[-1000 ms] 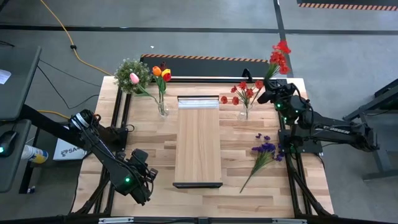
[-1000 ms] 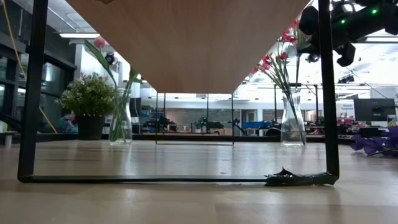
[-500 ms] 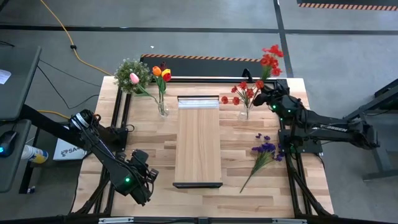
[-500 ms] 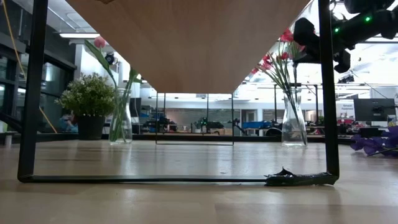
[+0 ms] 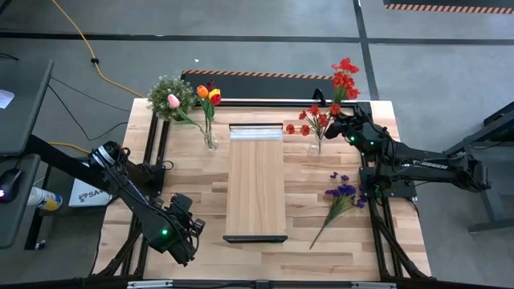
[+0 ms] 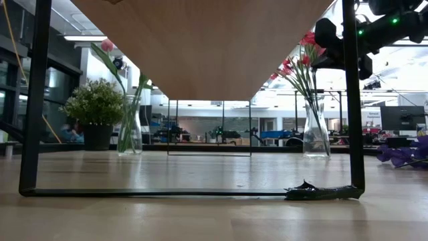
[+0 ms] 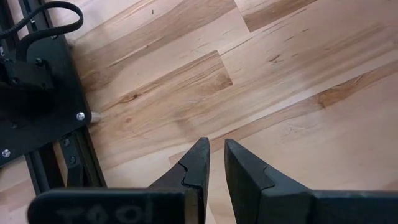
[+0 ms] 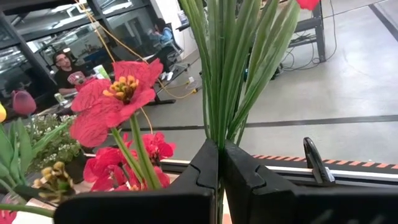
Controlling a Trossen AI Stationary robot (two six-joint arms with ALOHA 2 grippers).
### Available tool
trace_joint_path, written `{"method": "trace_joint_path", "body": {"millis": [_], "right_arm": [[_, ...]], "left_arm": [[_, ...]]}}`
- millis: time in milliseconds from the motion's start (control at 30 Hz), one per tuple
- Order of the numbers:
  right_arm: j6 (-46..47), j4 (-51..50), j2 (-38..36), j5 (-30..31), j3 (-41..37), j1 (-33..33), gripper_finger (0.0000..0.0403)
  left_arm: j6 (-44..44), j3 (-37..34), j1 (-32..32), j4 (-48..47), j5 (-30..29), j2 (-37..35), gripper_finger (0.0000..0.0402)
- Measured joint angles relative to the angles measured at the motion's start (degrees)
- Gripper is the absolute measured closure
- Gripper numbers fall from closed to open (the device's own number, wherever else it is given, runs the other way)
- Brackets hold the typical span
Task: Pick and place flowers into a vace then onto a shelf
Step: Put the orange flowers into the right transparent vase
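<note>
My right gripper hovers just right of the clear right vase, which stands near the table's far edge, and is shut on a red spray with green stems. That vase holds other red blossoms; in the low view the gripper is above the vase. Yellow, orange and pink tulips stand in the left vase. A purple spray lies flat on the table's right side. The shelf lies mid-table. My left gripper waits at the near left, open by a narrow gap. My right gripper pinches the red spray's bundle of green stems between its two fingers, below the blossoms. The fingers lie across the stems. The spray is lifted and stands roughly upright, blossoms above the fingers. I cannot tell where its lower end is.
A bushy green potted plant stands at the far left corner beside the left vase. Black frame rails run along both sides of the table. Bare wood lies between the shelf and each rail.
My right gripper has moved toward the table's left and a little down, closing in on the right vase, still shut on the red spray. The spray's blossoms have shifted left with it. The left arm has kept still.
</note>
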Motion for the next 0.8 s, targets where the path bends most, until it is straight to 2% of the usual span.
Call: {"method": "trace_joint_path", "body": {"millis": [433, 800], "right_arm": [[-0.22, -1.98, 0.00, -1.75, 0.00, 0.00, 0.0393], [-0.22, -3.64, 0.00, -7.60, 0.00, 0.00, 0.0391]], "left_arm": [[-0.02, 0.00, 0.00, 0.04, -0.02, 0.00, 0.0316], [-0.02, 0.00, 0.00, 0.09, -0.04, 0.00, 0.0316]]}}
